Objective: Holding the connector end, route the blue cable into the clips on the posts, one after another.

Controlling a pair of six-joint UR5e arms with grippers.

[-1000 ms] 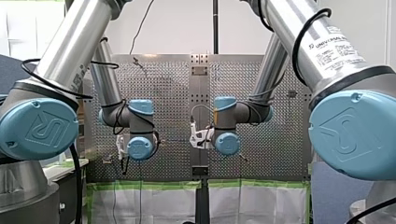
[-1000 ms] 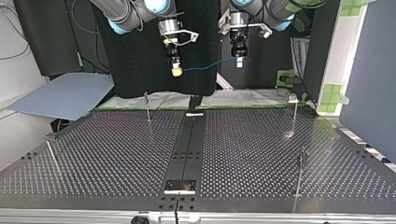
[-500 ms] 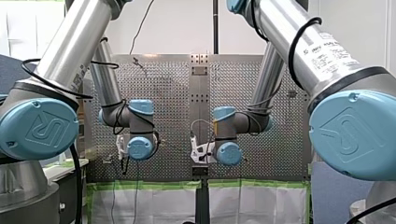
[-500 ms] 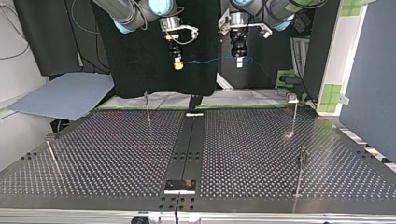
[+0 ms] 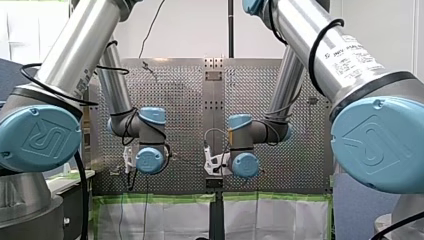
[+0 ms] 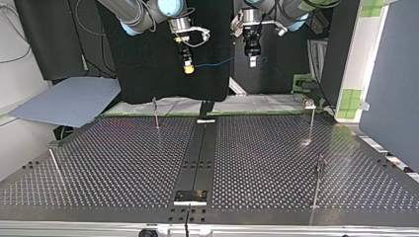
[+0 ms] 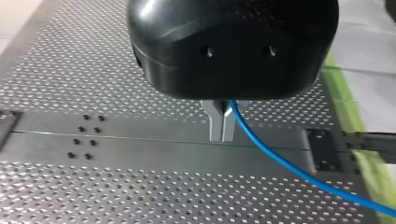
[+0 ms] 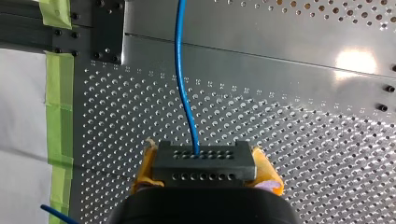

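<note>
Blue cable point(image 6: 217, 62): up in the air, well above the table point(image 6: 123, 163), strung almost level between the 2 grippers, not yet on any post.
Connector point(image 8: 204, 161): black block clamped between the right gripper's point(image 6: 188, 69) yellow pads, with the cable leaving it straight ahead.
Left gripper point(image 7: 222, 125): metal fingers pinched narrow on the cable, further along its run.
Posts point(image 6: 312, 123): 4 thin ones, all well below the cable.
Key relation: the cable's long axis runs across the top view from gripper to gripper. The nearest post point(image 6: 155, 112) stands below the right gripper, at that view's left, so I'd expect the connector end to lead down.
</note>
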